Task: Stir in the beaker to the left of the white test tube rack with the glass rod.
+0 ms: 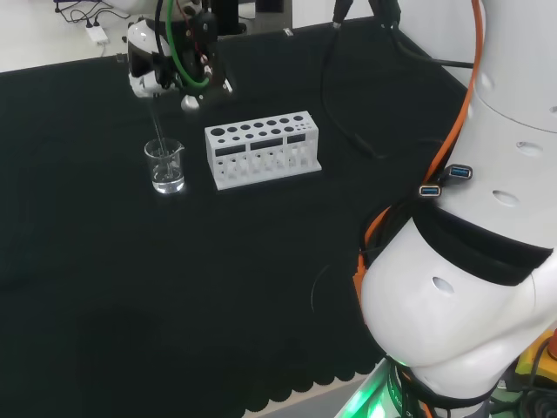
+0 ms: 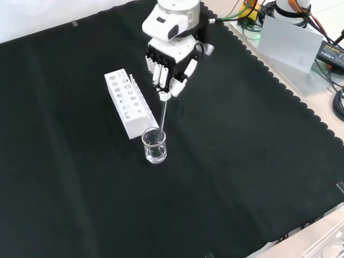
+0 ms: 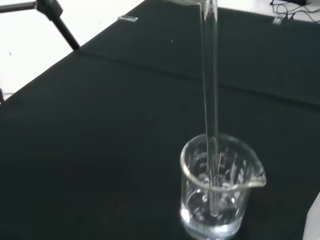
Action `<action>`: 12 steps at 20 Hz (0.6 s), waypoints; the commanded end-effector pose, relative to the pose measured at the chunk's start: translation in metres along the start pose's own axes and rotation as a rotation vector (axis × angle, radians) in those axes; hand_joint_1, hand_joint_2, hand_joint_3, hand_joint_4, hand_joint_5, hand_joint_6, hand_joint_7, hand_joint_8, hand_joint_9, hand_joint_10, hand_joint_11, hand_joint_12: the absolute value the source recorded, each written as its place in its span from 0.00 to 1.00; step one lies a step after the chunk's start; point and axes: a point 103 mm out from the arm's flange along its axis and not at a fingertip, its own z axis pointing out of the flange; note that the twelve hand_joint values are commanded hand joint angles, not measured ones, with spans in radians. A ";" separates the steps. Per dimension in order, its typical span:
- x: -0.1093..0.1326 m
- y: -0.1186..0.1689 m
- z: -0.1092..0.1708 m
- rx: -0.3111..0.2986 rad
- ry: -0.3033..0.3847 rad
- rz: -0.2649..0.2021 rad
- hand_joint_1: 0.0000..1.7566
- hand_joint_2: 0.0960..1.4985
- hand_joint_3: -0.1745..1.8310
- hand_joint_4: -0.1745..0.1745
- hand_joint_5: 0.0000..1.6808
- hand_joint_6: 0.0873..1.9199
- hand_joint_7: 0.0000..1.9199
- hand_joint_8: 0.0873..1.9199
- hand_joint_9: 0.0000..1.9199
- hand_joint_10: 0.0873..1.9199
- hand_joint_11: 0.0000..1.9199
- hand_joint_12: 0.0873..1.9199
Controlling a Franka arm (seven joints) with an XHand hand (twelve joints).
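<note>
Hand (image 2: pixel 169 64): I see its fingers curled round the top of the glass rod (image 2: pixel 163 114).
Rod: nearly upright, tip inside the beaker (image 2: pixel 154 146).
Beaker: on the counter (image 2: pixel 242 161), just beside the white rack (image 2: pixel 128 103).

Robotics lab, set up as a mock chemistry bench. Evidence: desk (image 2: pixel 258 177) draped in black cloth with a scalloped edge, holding lab glassware only — a clear graduated beaker (image 2: pixel 155 147), a glass rod (image 3: pixel 209 100) standing in it, and a white test tube rack (image 1: pixel 264 149) just beside. White robot arm link (image 1: pixel 487 261) with orange cabling and USB plugs (image 1: pixel 444 180) hanging off it. Loose black cables (image 1: pixel 348 113) across the cloth. Power strip (image 1: pixel 96 35) on the pale floor beyond the desk; a black tripod leg (image 3: pixel 55 20) in the wrist view. Electronics box and power brick (image 2: pixel 329 51) at the desk's far corner in the front view.
</note>
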 end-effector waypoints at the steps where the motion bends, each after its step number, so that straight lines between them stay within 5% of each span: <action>1: 0.013 0.013 -0.001 -0.007 0.022 -0.032 0.75 0.69 0.03 0.00 0.76 0.08 0.63 0.46 0.85 0.37 0.86 0.29; 12: -0.006 0.046 -0.005 -0.002 0.035 -0.036 0.75 0.70 0.03 0.00 0.75 0.07 0.64 0.45 0.85 0.37 0.86 0.29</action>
